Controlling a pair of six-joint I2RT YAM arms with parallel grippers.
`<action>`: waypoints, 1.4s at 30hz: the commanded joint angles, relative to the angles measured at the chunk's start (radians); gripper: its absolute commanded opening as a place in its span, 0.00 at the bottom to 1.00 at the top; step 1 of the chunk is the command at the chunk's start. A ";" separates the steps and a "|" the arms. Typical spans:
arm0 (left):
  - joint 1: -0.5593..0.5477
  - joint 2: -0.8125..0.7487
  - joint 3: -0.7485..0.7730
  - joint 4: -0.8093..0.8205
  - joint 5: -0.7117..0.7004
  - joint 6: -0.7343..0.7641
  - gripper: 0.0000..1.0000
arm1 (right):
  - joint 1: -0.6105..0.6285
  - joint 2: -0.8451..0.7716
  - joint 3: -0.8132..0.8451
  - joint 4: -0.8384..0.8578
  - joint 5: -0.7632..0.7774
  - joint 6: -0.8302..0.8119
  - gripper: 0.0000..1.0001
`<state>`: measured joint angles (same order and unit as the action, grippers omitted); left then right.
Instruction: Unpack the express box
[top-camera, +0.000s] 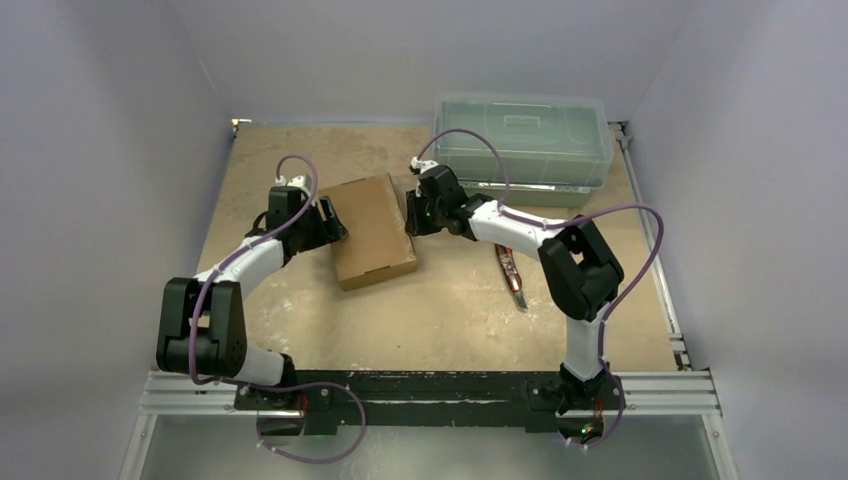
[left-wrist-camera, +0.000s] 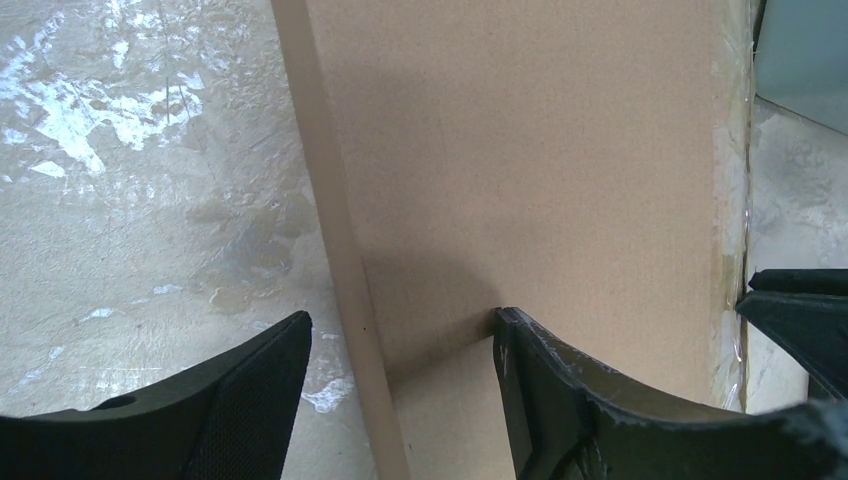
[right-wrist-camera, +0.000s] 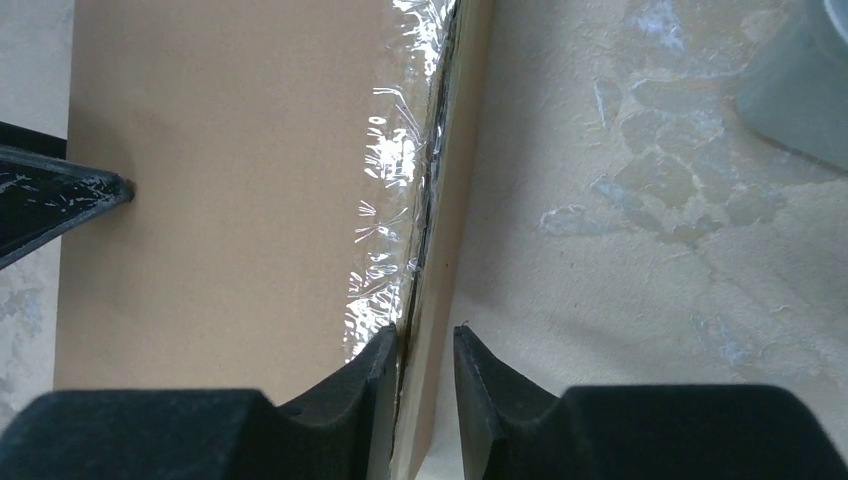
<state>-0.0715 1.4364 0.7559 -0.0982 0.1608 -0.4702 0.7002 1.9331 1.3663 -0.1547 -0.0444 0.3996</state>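
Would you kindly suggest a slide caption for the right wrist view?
Right claw straddles the taped edge of the express box, with a left claw fingertip at the opposite side.

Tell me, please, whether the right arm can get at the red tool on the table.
Probably yes: the red tool lies uncovered close beside that arm, though the right gripper must first leave the express box.
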 joint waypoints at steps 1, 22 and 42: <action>0.007 0.002 0.023 -0.009 -0.029 0.015 0.65 | 0.005 -0.004 0.003 0.017 0.019 -0.001 0.27; 0.007 0.009 0.030 -0.028 -0.059 0.021 0.65 | 0.005 -0.067 -0.083 -0.010 0.170 0.014 0.17; 0.007 0.039 0.041 -0.051 -0.082 0.026 0.64 | 0.008 -0.053 -0.165 0.026 0.270 0.064 0.17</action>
<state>-0.0727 1.4502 0.7712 -0.1013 0.1345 -0.4686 0.7307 1.9095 1.2541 -0.0799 0.1669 0.4786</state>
